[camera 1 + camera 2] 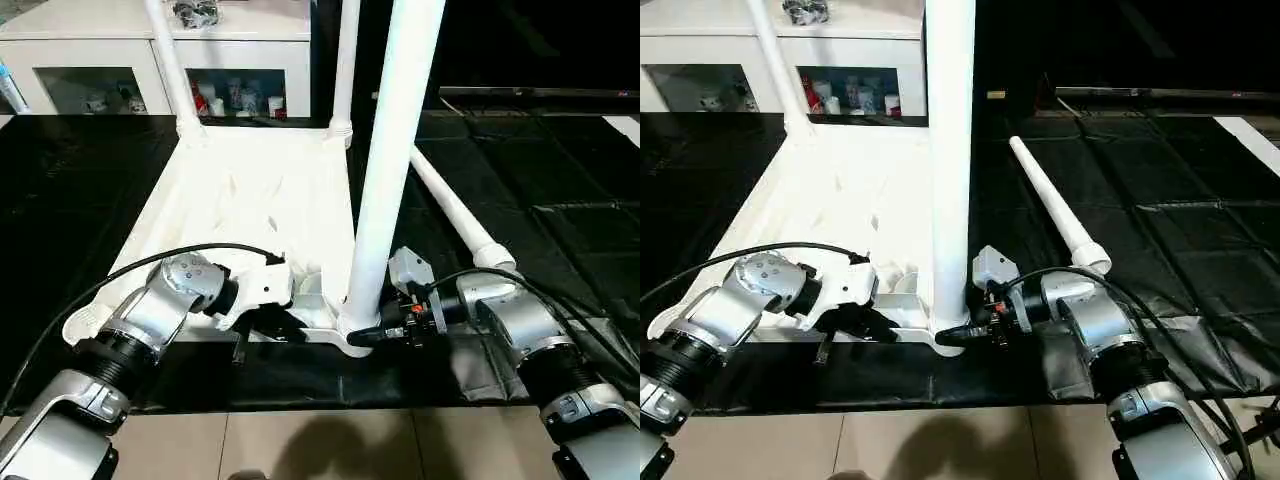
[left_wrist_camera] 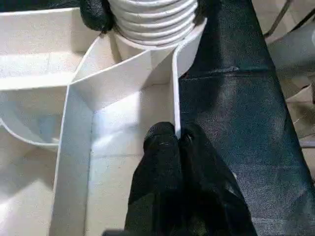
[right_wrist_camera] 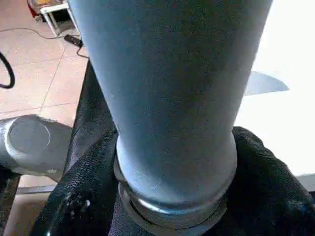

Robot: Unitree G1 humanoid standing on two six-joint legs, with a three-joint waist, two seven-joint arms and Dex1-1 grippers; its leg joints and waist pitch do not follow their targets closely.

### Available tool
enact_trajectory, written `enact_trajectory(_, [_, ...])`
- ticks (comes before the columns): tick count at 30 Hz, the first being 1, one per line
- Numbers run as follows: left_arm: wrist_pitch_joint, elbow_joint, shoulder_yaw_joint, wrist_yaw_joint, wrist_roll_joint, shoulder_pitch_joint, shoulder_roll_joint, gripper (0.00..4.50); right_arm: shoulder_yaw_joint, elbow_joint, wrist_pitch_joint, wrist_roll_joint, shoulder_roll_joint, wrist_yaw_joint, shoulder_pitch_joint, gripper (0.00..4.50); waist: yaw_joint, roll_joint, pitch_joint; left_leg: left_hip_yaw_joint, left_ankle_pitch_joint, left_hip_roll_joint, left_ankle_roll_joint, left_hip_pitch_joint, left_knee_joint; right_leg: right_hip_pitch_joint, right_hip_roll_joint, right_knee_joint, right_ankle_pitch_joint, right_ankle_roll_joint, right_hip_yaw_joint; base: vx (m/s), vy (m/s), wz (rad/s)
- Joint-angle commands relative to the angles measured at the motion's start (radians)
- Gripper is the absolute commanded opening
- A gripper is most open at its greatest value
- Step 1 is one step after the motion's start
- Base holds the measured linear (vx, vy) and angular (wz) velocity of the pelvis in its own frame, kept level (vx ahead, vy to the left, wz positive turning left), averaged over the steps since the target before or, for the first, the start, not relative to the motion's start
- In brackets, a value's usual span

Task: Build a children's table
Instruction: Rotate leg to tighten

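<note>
The left hand (image 2: pixel 177 142) pinches the near rim of the upturned tabletop (image 1: pixel 250 190); the right hand (image 1: pixel 372 335) clasps the base of the upright leg (image 1: pixel 395 150) at its near corner.

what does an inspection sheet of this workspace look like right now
surface: black sheet spread over a table
job's things: white tabletop lies underside up; two legs stand in its far corner sockets, a third leg stands in the near corner socket; fourth leg lies loose on the sheet
clutter: nothing seen
grippers: left gripper shut on the tabletop's thin rim; right gripper has its jaws around the base of the third leg
cables: black cable arcs over the left forearm; another loops over the right wrist
surroundings: white glass-door cabinet behind, small items on its shelves
</note>
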State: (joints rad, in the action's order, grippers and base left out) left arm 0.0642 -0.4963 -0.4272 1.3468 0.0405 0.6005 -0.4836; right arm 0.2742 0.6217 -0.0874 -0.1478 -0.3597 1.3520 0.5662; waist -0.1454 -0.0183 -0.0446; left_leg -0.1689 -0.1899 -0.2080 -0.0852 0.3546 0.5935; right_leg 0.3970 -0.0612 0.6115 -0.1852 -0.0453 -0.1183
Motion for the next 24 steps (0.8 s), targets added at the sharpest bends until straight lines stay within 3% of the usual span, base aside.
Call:
enact_trajectory(1, [0.082,-0.012,0.0,-0.046,-0.005,0.007,0.042,0.0,-0.046,-0.056,-0.048,-0.052,0.035,-0.054,-0.033,2.75,0.005,0.001,0.064,0.004,-0.138,-0.035,0.06,-0.006,-0.061,-0.055,-0.089,-0.081,-0.245,-0.141,0.067,0.0,0.0,0.0])
enact_trajectory(3, [0.164,-0.001,0.045,-0.134,-0.029,0.007,0.085,0.0,-0.077,-0.106,-0.087,-0.071,0.083,-0.163,-0.086,2.75,0.007,0.001,0.063,0.005,-0.15,-0.035,0.049,-0.005,-0.063,-0.055,-0.091,-0.083,-0.266,-0.137,0.067,0.0,0.0,0.0])
enact_trajectory(4, [0.234,0.019,0.077,-0.201,-0.044,0.005,0.117,0.0,-0.083,-0.125,-0.101,-0.047,0.127,-0.278,-0.119,2.74,0.011,0.002,0.06,0.006,-0.169,-0.034,0.038,-0.007,-0.067,-0.056,-0.09,-0.086,-0.303,-0.126,0.065,0.0,0.0,0.0])
enact_trajectory(5, [0.236,0.02,0.078,-0.204,-0.044,0.005,0.118,0.0,-0.084,-0.125,-0.1,-0.046,0.129,-0.282,-0.119,2.74,0.013,0.003,0.059,0.008,-0.174,-0.033,0.032,-0.006,-0.069,-0.057,-0.094,-0.088,-0.321,-0.12,0.064,0.0,0.0,0.0])
enact_trajectory(6, [0.279,0.035,0.098,-0.266,-0.041,0.005,0.142,0.0,-0.102,-0.109,-0.099,-0.023,0.183,-0.411,-0.125,2.74,0.018,-0.003,0.059,0.01,-0.191,-0.03,0.02,-0.01,-0.07,-0.057,-0.095,-0.095,-0.363,-0.108,0.063,0.0,0.0,0.0])
enact_trajectory(7, [0.3,0.045,0.104,-0.292,-0.038,0.005,0.154,0.0,-0.123,-0.094,-0.114,-0.028,0.216,-0.473,-0.12,2.74,0.034,0.0,0.054,0.014,-0.21,-0.025,0.008,-0.001,-0.075,-0.061,-0.094,-0.1,-0.416,-0.092,0.056,0.0,0.0,0.0])
enact_trajectory(10, [0.346,0.062,0.124,-0.347,-0.036,0.007,0.184,0.0,-0.163,-0.059,-0.13,-0.039,0.278,-0.591,-0.099,2.74,0.055,0.0,0.056,0.014,-0.211,-0.018,0.012,-0.002,-0.07,-0.061,-0.095,-0.112,-0.462,-0.063,0.055,0.0,0.0,0.0])
enact_trajectory(11, [0.409,0.081,0.151,-0.418,-0.028,0.015,0.23,0.0,-0.208,-0.011,-0.134,-0.039,0.346,-0.73,-0.061,2.74,0.061,-0.001,0.056,0.014,-0.204,-0.016,0.019,0.001,-0.068,-0.061,-0.094,-0.113,-0.457,-0.064,0.054,0.0,0.0,0.0])
enact_trajectory(13, [0.457,0.093,0.176,-0.488,-0.021,0.024,0.27,0.0,-0.233,0.022,-0.126,-0.024,0.391,-0.825,-0.029,2.74,0.081,-0.002,0.057,0.015,-0.194,-0.014,0.012,0.003,-0.068,-0.06,-0.09,-0.111,-0.435,-0.077,0.051,0.0,0.0,0.0])
enact_trajectory(15, [0.493,0.103,0.196,-0.546,-0.02,0.03,0.3,0.0,-0.24,0.05,-0.111,-0.005,0.415,-0.891,-0.001,2.74,0.086,-0.005,0.059,0.015,-0.177,-0.015,0.023,0.002,-0.066,-0.058,-0.088,-0.109,-0.393,-0.087,0.053,0.0,0.0,0.0])
enact_trajectory(16, [0.516,0.11,0.21,-0.605,-0.015,0.037,0.33,0.0,-0.228,0.074,-0.084,0.031,0.427,-0.934,0.028,2.74,0.09,0.002,0.06,0.013,-0.173,-0.017,0.031,0.002,-0.065,-0.058,-0.086,-0.104,-0.359,-0.1,0.055,0.0,0.0,0.0])
enact_trajectory(17, [0.516,0.11,0.21,-0.605,-0.015,0.037,0.33,0.0,-0.228,0.074,-0.084,0.031,0.427,-0.934,0.028,2.74,0.089,-0.001,0.064,0.013,-0.147,-0.017,0.038,0.005,-0.063,-0.061,-0.087,-0.097,-0.307,-0.118,0.058,0.0,0.0,0.0])
enact_trajectory(18, [0.525,0.118,0.219,-0.629,-0.021,0.038,0.346,0.0,-0.227,0.067,-0.08,0.033,0.432,-0.932,0.031,3.3,0.088,-0.001,0.066,0.012,-0.134,-0.016,0.045,0.006,-0.062,-0.061,-0.086,-0.095,-0.278,-0.124,0.059,0.0,0.0,0.0])
enact_trajectory(19, [0.526,0.119,0.219,-0.63,-0.022,0.038,0.347,0.0,-0.227,0.066,-0.08,0.033,0.431,-0.932,0.031,3.3,0.086,-0.002,0.068,0.01,-0.111,-0.017,0.058,0.006,-0.059,-0.061,-0.084,-0.089,-0.222,-0.139,0.061,0.0,0.0,0.0])
enact_trajectory(20, [0.521,0.122,0.215,-0.628,-0.022,0.035,0.347,0.0,-0.223,0.056,-0.08,0.035,0.426,-0.92,0.023,3.44,0.083,0.006,0.071,0.008,-0.081,-0.017,0.073,0.011,-0.057,-0.065,-0.084,-0.079,-0.165,-0.154,0.062,0.0,0.0,0.0])
enact_trajectory(24, [0.521,0.137,0.207,-0.625,-0.014,0.023,0.343,0.0,-0.23,0.052,-0.074,0.036,0.422,-0.903,0.011,3.76,0.076,0.004,0.071,0.007,-0.048,-0.019,0.1,0.012,-0.057,-0.065,-0.085,-0.073,-0.101,-0.167,0.063,0.0,0.0,0.0])
